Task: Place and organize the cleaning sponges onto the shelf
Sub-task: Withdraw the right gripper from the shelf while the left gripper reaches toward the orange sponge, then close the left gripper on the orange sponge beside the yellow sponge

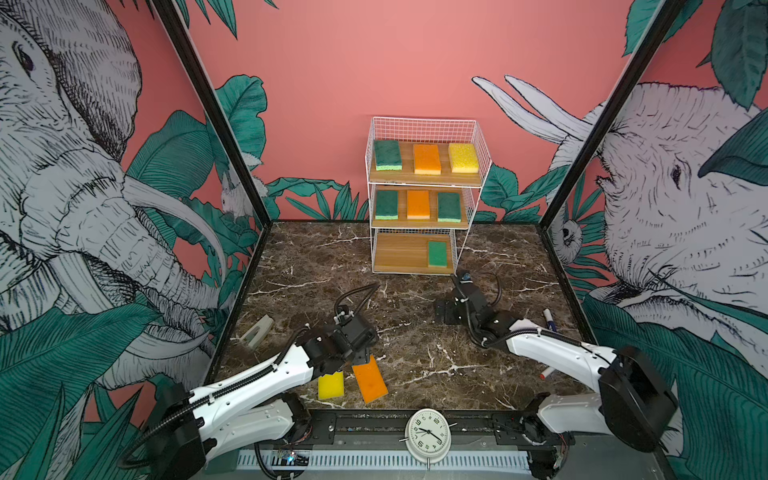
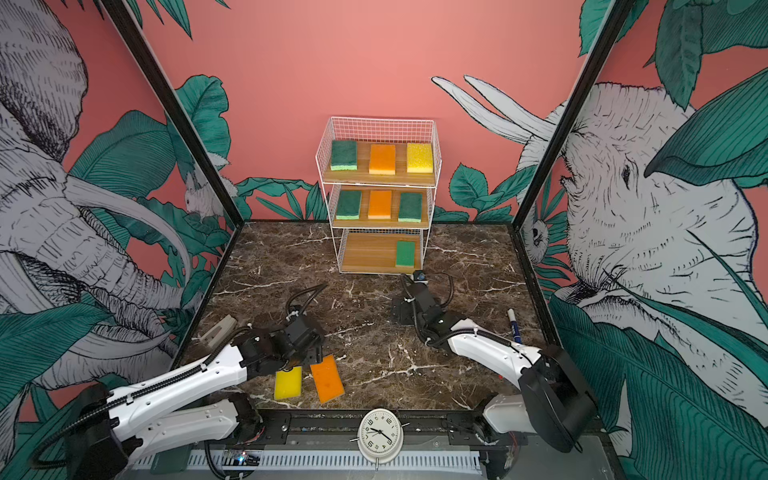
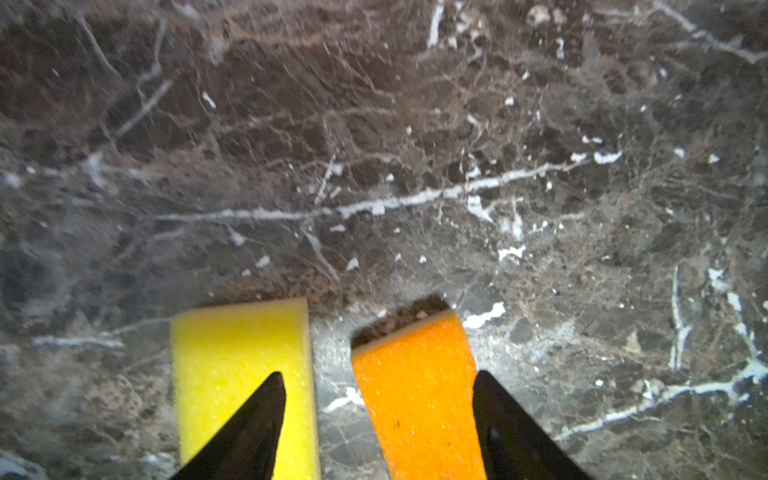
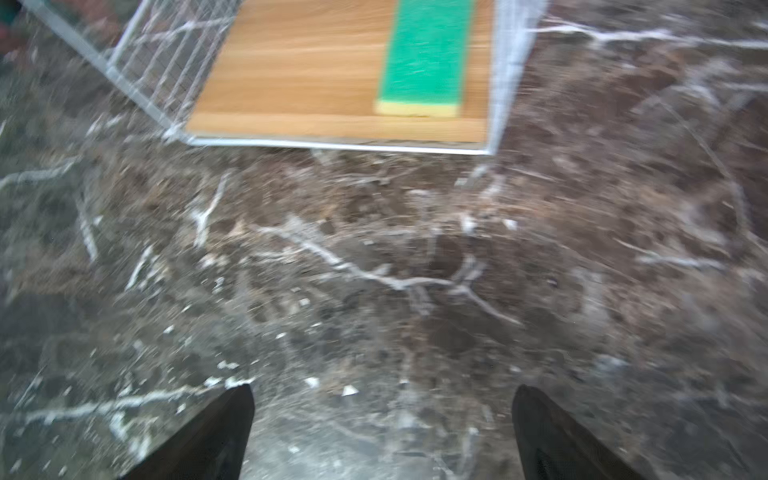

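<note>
Hovering the left gripper (image 3: 377, 374) low over the near left part of the marble table (image 1: 415, 332), jaws parted and clamping nothing. Hanging one fingertip (image 3: 257, 415) above the loose yellow sponge (image 3: 232, 357) and the other just beside the outer long edge of the loose orange sponge (image 3: 415, 395), so straddling the orange one; impossible to tell about contact at that edge. Leaving both loose sponges lying on the marble, near each other but apart, with the orange one angled away from the yellow. Holding the right gripper (image 4: 382, 388) above bare marble just in front of the shelf (image 4: 311, 83), jaws spread wide and grasping nothing. Blurring in the right wrist view, yet showing the lowest board clearly enough. Standing the shelf at the back of the table against the pink wall and bearing seven sponges on its three wooden boards. Showing in both top views, left to right along the top board, the top green sponge (image 1: 388, 155), the top orange sponge (image 1: 427, 159) and the top yellow sponge (image 1: 463, 158). Lining up on the middle board the middle left green sponge (image 1: 386, 204), the middle orange sponge (image 1: 418, 204) and the middle right green sponge (image 1: 449, 207), all flat and apart. Carrying only the bottom green sponge (image 1: 437, 254) on the lowest board, at its right end. Lying on the table's right side, past the right arm, a marker pen (image 1: 549, 319).
</note>
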`<action>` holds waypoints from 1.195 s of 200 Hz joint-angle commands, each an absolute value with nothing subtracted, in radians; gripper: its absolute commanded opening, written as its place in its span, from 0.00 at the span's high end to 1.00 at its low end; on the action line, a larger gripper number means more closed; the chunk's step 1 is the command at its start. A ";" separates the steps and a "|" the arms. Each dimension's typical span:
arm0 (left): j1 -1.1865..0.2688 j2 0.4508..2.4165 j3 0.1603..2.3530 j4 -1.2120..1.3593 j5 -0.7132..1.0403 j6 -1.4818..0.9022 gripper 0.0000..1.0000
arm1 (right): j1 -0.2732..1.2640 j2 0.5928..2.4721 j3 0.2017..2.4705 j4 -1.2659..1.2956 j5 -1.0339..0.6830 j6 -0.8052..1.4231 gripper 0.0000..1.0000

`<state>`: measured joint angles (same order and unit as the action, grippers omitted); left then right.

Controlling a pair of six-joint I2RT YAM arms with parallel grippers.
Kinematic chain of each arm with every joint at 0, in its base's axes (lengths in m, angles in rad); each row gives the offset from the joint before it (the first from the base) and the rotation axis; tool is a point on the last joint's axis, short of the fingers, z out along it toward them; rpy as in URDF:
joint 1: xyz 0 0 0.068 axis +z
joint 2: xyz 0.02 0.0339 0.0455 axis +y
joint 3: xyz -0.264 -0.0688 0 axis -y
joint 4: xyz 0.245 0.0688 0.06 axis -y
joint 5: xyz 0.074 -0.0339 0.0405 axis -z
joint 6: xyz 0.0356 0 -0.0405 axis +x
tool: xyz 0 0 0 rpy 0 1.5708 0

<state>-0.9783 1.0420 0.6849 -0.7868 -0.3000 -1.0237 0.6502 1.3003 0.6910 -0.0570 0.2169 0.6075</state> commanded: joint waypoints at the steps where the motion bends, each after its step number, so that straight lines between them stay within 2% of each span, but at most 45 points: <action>1: -1.048 1.072 0.721 -0.856 -0.334 -1.220 0.26 | 0.584 1.263 0.657 -0.015 0.134 0.685 0.01; 40: -1.078 1.106 0.714 -0.841 -0.186 -1.291 0.23 | 0.550 1.179 0.630 -0.086 0.144 0.667 0.01; 96: -1.142 1.123 0.700 -0.867 -0.118 -1.389 0.19 | 0.515 1.034 0.586 -0.169 0.209 0.647 0.01; 204: -1.176 1.329 0.730 -0.734 0.021 -1.404 0.16 | 0.453 1.019 0.580 -0.242 0.156 0.623 0.01; 239: -1.175 1.383 0.793 -0.802 0.038 -1.368 0.16 | 0.439 1.021 0.574 -0.243 0.153 0.617 0.01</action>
